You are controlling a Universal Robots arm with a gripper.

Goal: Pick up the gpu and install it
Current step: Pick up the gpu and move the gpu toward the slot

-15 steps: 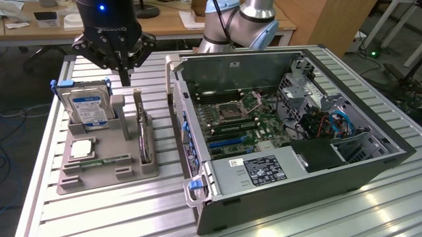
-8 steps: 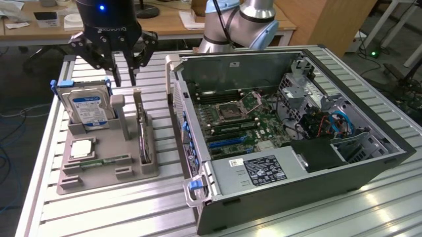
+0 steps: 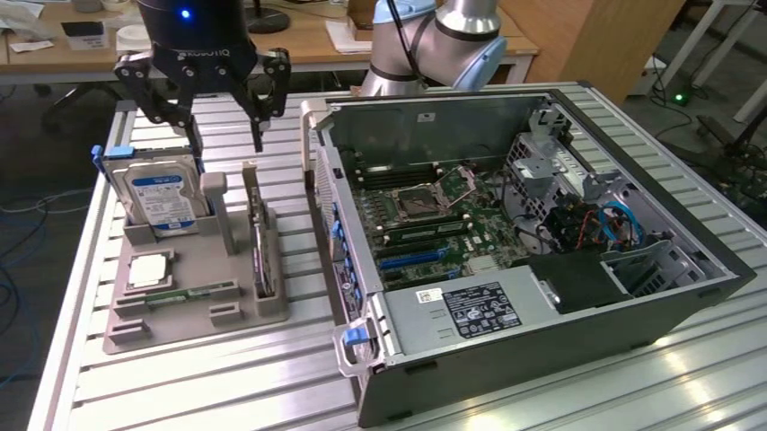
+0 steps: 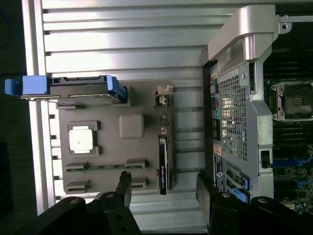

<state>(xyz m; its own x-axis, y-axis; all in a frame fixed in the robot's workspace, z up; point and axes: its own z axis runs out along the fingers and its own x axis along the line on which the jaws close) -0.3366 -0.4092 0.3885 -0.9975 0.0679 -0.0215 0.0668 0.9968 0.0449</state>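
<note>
Jaws spread wide and empty hang above the grey holder tray (image 3: 180, 316). The gpu (image 3: 262, 256) stands on edge in its slot beneath them, and the wrist view shows it lying in the gap between the two fingers (image 4: 123, 185). To one side of the jaws the blue-labelled hard drive (image 3: 162, 199) stands upright in the same tray. To the other side rises the open computer case (image 3: 671, 296), its silver handle (image 4: 239, 34) near the card. The margins look tight. A descent slightly off line could drive a finger into the drive or the case wall, and a pinch on so thin a card, taken off centre, could tilt it in the slot or let it slip. The tray and case rest on a slatted aluminium surface (image 3: 215, 386). Beyond it are wooden desks (image 3: 314, 45) strewn with papers, and cables (image 3: 719, 135) trail across the workshop floor
</note>
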